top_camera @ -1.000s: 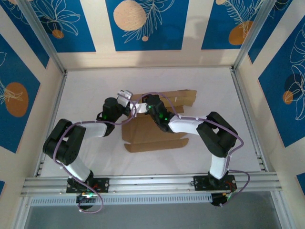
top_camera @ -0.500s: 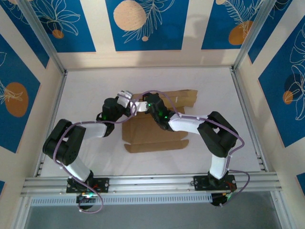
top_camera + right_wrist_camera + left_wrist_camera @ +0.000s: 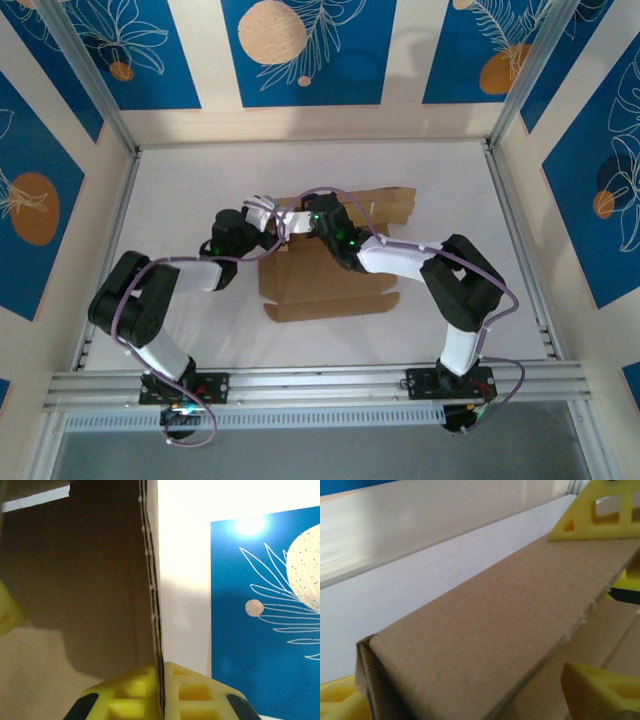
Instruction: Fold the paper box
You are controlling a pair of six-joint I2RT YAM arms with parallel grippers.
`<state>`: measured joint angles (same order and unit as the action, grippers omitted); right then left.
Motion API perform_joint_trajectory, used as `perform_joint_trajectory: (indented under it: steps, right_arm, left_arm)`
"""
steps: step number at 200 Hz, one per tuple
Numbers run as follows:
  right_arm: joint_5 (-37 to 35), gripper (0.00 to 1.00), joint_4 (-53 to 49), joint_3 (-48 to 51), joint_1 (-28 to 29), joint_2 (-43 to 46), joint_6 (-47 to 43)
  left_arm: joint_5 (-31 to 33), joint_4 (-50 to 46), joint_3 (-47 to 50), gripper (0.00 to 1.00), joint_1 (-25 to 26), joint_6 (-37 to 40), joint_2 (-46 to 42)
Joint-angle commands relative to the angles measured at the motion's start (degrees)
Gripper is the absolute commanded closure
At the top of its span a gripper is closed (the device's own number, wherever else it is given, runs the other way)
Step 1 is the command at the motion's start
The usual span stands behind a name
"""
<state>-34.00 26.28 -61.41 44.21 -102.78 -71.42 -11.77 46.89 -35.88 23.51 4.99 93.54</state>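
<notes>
Seen from above, the paper box is lying on the white desk, roughly midway between the near and far edges. Its near flap is lying flat towards the near edge. Both arms are reaching over the box's far part and hiding some of the cardboard there. At the box's far left corner the left fingers and the right fingers are meeting close together over a raised wall. From this height their tips are too small to judge. Beyond them a flat panel is stretching towards the desk's far right corner.

In the right wrist view, the right fingers are pinching tight on the thin edge of an upright wall of the paper box. Their lower parts are being cut off by the frame.

In the left wrist view, the left fingers are standing spread wide at the two lower corners, mostly cut off. A doubled-over wall of the paper box is running between them. Whether either pad is touching the cardboard I cannot tell. A yellow tip of the right fingers is sitting at that wall's far end.
</notes>
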Motion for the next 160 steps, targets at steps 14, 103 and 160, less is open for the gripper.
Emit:
perform_joint_trajectory:
  steps: [14, 103, 160]
  right_arm:
    - [-1.0, 1.0, 1.1, -1.3, -1.5, 2.0, 3.4]
    - [-0.3, 1.0, 0.6, -1.7, -1.8, 1.8, 3.3]
    - [-0.4, 1.0, 1.4, -1.4, -1.7, 1.5, 3.7]
  left_arm:
    - [-6.6, -6.3, -0.7, 0.16, 0.6, 3.6, -3.6]
    - [-18.9, -19.4, -2.3, 0.09, -2.8, 5.4, -14.1]
    - [-14.1, -16.5, 3.7, 0.1, -5.9, 5.3, -24.7]
